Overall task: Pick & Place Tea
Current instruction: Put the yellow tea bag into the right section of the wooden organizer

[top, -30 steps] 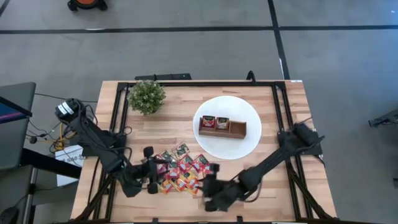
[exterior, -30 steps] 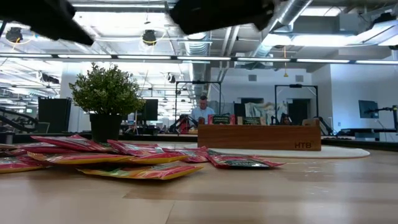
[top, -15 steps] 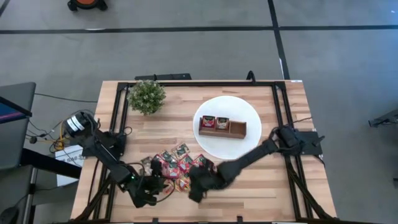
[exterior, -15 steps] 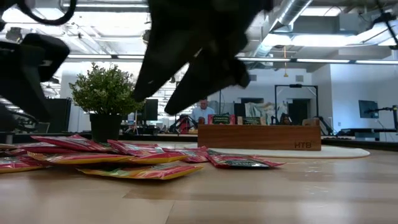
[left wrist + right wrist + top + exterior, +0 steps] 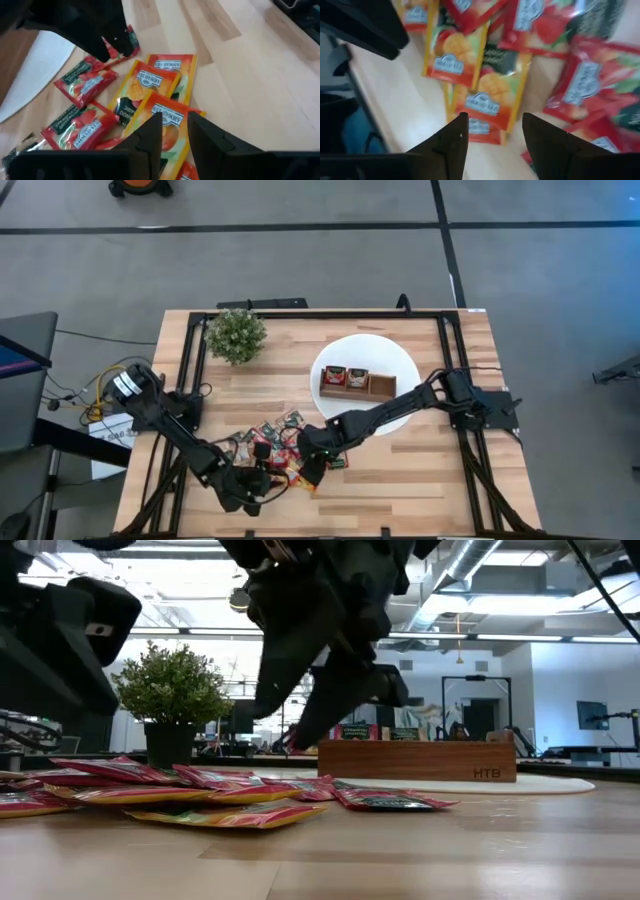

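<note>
The tea sachets lie heaped on the near part of the wooden table, left of the white plate. The right gripper hovers over the heap's near right edge, fingers spread apart and empty. The left gripper sits at the heap's near left edge, fingers narrowly parted above an orange sachet, gripping nothing.

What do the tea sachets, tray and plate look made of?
Tea sachets: glossy printed foil or plastic film, judging by glare and crinkled edges.
Tray: brown wood, smooth matte, grain faintly visible, letters marked on the front.
Plate: white, matte; the left wrist view hints at a ribbed rim, possibly paper, uncertain.
</note>
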